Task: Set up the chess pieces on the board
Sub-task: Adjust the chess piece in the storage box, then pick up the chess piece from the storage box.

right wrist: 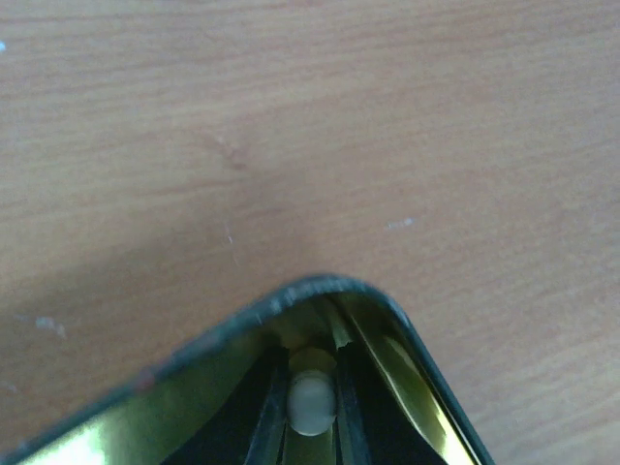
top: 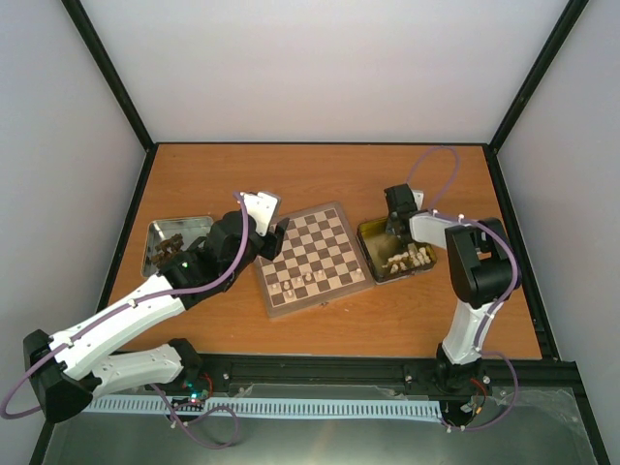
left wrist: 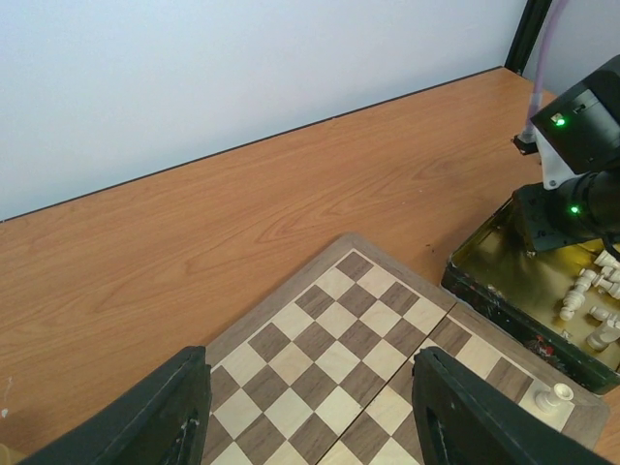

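Pick step in hand, on the right side. Right gripper (top: 394, 230) down in the far-right corner of the tin (left wrist: 513, 325), clenched on a cream piece (right wrist: 311, 402) pinched between the fingertips.

Judged next: open and grip again in the tin, then lift straight up until clear of the tin wall, then carry left to the board (top: 315, 260) and set down upright on a free square. Calls for a steady vertical rise after the new grip, with the tin rim just beside the fingers on two sides and no sideways drift before clearing it. Risk of the small piece slipping or tilting in the pinch.

More cream pieces (top: 412, 258) heaped in the near part of the tin, apart from the grip. A few more already standing on the board's near rows. Dark pieces (top: 167, 250) in the tray (top: 199, 228), left of the board.

Left gripper (left wrist: 310, 426) spread and empty, hovering over the board's far-left part. No obstacle to the right half, so best to bring the piece in over the right or near edge.

Board and tin just beside each other, with hardly a gap between. Bare table (top: 320, 179) beyond both, on the far side.
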Action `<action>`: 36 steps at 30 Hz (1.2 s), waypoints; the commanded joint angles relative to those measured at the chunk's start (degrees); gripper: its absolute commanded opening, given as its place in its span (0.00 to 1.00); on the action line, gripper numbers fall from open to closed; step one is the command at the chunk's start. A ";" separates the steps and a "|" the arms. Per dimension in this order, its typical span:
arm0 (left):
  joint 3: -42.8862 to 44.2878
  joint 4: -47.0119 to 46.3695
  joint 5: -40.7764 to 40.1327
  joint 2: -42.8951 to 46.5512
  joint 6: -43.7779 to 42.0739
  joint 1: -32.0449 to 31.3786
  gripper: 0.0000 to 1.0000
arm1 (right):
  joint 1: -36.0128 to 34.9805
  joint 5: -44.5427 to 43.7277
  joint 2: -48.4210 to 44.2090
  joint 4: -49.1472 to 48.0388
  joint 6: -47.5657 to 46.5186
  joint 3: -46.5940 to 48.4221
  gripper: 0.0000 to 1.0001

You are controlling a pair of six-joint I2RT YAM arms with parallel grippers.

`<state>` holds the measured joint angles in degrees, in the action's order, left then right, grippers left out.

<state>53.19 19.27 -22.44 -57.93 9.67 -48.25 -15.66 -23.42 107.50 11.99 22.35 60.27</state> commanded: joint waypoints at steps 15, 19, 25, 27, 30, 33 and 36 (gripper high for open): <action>0.47 -1.39 1.39 -0.34 -0.93 0.97 0.58 | -2.49 5.17 -9.37 3.63 7.25 -7.94 0.27; 0.42 -1.35 1.35 -0.34 -0.89 1.06 0.58 | -2.53 3.99 -9.43 4.61 7.16 -6.77 0.38; 0.35 -1.36 1.29 -0.38 -0.84 1.16 0.58 | -2.49 2.52 -8.54 5.51 6.63 -4.96 0.31; 0.35 -1.42 1.36 -0.34 -0.80 1.22 0.58 | -2.53 2.25 -8.49 5.33 6.41 -4.90 0.28; 0.35 -1.42 1.40 -0.44 -0.79 1.23 0.58 | -2.51 2.25 -8.36 5.24 5.90 -4.63 0.26; 0.37 -1.36 1.51 -0.47 -0.80 1.31 0.58 | -2.50 2.24 -8.12 5.23 5.58 -4.41 0.23; 0.35 -1.46 1.58 -0.52 -0.82 1.32 0.58 | -2.43 2.24 -7.94 5.15 5.51 -4.29 0.20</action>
<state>53.19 19.29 -21.19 -58.02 9.67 -47.48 -17.82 -19.86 99.57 17.15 28.05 54.72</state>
